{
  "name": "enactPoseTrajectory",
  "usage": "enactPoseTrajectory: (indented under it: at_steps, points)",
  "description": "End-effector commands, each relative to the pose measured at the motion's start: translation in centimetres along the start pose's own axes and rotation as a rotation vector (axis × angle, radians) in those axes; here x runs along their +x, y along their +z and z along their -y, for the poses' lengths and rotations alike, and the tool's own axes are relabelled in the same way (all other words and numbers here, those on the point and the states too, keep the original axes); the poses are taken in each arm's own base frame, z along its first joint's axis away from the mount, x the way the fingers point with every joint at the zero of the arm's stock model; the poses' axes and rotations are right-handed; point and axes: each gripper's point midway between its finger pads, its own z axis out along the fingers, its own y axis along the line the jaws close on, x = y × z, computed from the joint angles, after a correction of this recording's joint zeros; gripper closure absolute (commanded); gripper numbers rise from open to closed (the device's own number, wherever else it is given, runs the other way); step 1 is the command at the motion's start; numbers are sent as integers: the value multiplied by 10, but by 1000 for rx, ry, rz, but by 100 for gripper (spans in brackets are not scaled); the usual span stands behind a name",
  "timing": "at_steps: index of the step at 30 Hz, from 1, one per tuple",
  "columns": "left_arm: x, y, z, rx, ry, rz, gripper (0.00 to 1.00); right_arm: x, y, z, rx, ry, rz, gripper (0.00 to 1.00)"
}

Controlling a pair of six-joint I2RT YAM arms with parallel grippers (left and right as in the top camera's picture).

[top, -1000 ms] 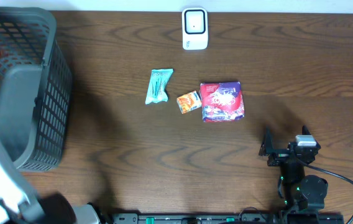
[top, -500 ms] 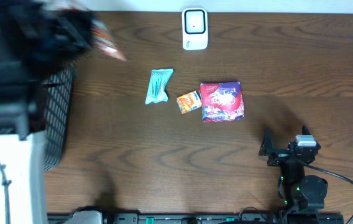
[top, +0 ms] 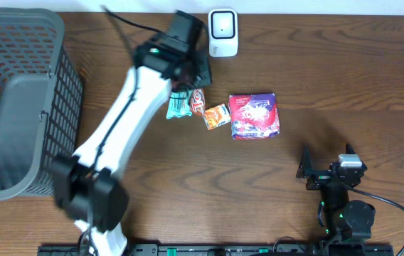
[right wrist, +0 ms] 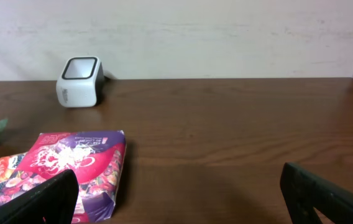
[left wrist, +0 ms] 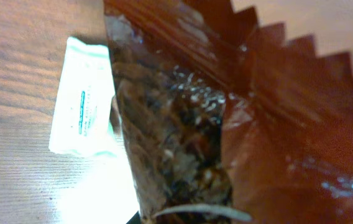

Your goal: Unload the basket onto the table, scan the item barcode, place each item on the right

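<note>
While the left tool (top: 193,82) clamps shut on the snack packet (top: 197,99), the packet hangs near the scanner (top: 222,33), over the worktop (top: 152,178). Wrist view is blurred, packet print unreadable. Right tool (right wrist: 176,199) wide, empty.

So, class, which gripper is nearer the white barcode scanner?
Left. The left gripper, shut on a snack packet, hangs just beside the scanner; the right gripper sits open, far off near the front edge of the table.

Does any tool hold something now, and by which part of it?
The left tool holds a snack packet; the place of the hold is hidden under the tool. The right tool is open and empty.
</note>
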Motion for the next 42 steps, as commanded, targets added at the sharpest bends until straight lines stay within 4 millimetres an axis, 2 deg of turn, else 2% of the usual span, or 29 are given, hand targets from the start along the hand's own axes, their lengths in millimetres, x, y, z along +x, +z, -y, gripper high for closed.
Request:
enactPoseTrajectory:
  at_steps: [1, 3, 5, 7, 8, 12, 16, 17, 18, 20, 21, 23, 26, 30, 35, 42]
  points:
    - [9, 44, -13, -95, 24, -53, 92, 2, 0, 0, 2, -12, -5, 1]
    - [15, 60, -18, -117, 21, -87, 91, 2, 0, 0, 2, -12, -5, 1]
    - [20, 73, -23, -134, 19, -113, 83, 2, 0, 0, 2, -12, -5, 1]
    - [22, 78, -25, -141, 17, -125, 64, 2, 0, 0, 2, -12, -5, 1]
    - [22, 78, -25, -141, 18, -125, 48, 2, 0, 0, 2, -12, -5, 1]
    - [12, 63, -22, -120, 39, -91, 29, 2, 0, 0, 2, -12, -5, 1]
    - [-11, 15, -15, -71, 45, 11, 26, 2, 0, 0, 2, -12, -5, 1]
    - [-21, -8, -15, -51, 35, 61, 26, 2, 0, 0, 2, -12, -5, 1]
    - [-24, -17, -15, -44, 31, 81, 26, 2, 0, 0, 2, -12, -5, 1]
    - [-36, -54, -22, -25, 8, 157, 25, 2, 0, 0, 2, -12, -5, 1]
    - [-40, -69, -27, -29, -4, 184, 14, 2, 0, 0, 2, -12, -5, 1]
    - [-43, -100, -49, -70, -43, 233, 2, 2, 0, 0, 2, -12, -5, 1]
    - [-32, -134, -83, -127, -107, 234, 2, 2, 0, 0, 2, -12, -5, 1]
    - [-18, -153, -107, -170, -159, 208, 2, 2, 0, 0, 2, -12, -5, 1]
    - [5, -155, -124, -221, -191, 119, 2, 2, 0, 0, 2, -12, -5, 1]
    - [8, -154, -125, -226, -192, 108, 2, 1, 0, 2, 14, -12, -1, 1]
